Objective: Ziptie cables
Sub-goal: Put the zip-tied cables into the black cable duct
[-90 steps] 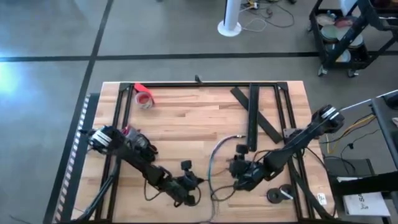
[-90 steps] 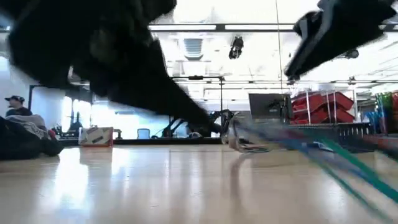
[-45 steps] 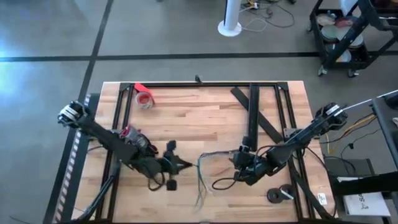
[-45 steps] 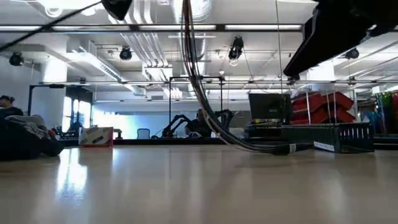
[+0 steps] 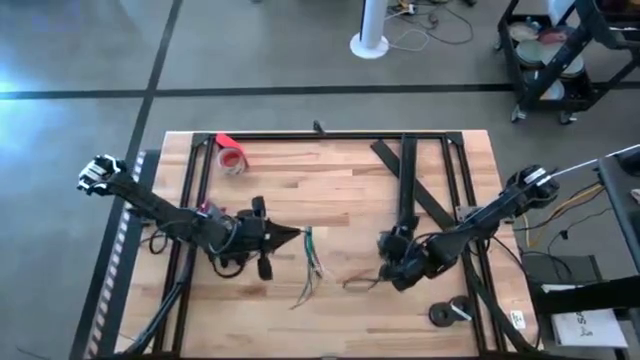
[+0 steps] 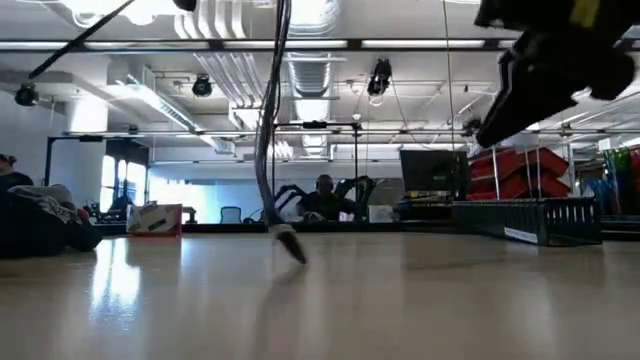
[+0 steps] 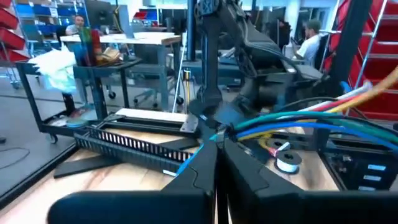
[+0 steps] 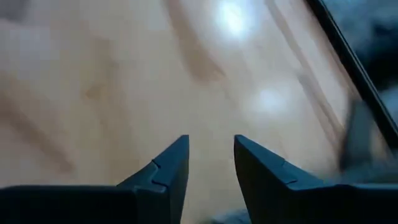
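Left gripper (image 5: pixel 296 236) jaws closed on the cables (image 5: pixel 310 262), pinching the bundle's upper end; coloured wires run out from between the 2 closed fingers (image 7: pixel 199 174) in the left wrist view. Rest of the bundle trails down from the jaws onto the table (image 5: pixel 330 190), loose ends fanned below.

Right gripper (image 5: pixel 383 270) jaws slightly parted, nothing between them, only bare table under them in the right wrist view. A thin dark loop, the gripper's own cable, lies just beside these jaws, toward the cables.
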`<state>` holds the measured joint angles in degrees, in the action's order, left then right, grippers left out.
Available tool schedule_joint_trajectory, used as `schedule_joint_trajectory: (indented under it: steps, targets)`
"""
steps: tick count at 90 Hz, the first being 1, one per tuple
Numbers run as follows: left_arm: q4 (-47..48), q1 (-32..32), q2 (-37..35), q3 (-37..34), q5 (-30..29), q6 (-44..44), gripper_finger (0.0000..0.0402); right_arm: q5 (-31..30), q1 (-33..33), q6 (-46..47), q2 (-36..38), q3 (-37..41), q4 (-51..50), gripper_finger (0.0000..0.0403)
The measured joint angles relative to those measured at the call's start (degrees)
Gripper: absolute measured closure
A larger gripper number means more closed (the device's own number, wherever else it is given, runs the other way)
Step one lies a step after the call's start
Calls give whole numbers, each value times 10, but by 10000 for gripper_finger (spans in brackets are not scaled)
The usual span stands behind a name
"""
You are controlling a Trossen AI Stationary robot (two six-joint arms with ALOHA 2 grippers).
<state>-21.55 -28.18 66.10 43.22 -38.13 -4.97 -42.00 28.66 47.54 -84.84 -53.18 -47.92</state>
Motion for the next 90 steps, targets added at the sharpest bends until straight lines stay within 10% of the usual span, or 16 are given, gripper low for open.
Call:
schedule_joint_trajectory:
  steps: [17, 57, 90]
  targets:
    - [-7, 7, 27, 0, -30, -22, 398, 22, -78, 175, -5, 7, -120, 305]
    - [-65, -4, 125, 1, -44, -54, 399, 82, -257, 216, -5, 27, -68, 207]
    - [-69, -22, 122, 21, -13, -45, 399, 146, -332, 195, -5, 80, 46, 247]
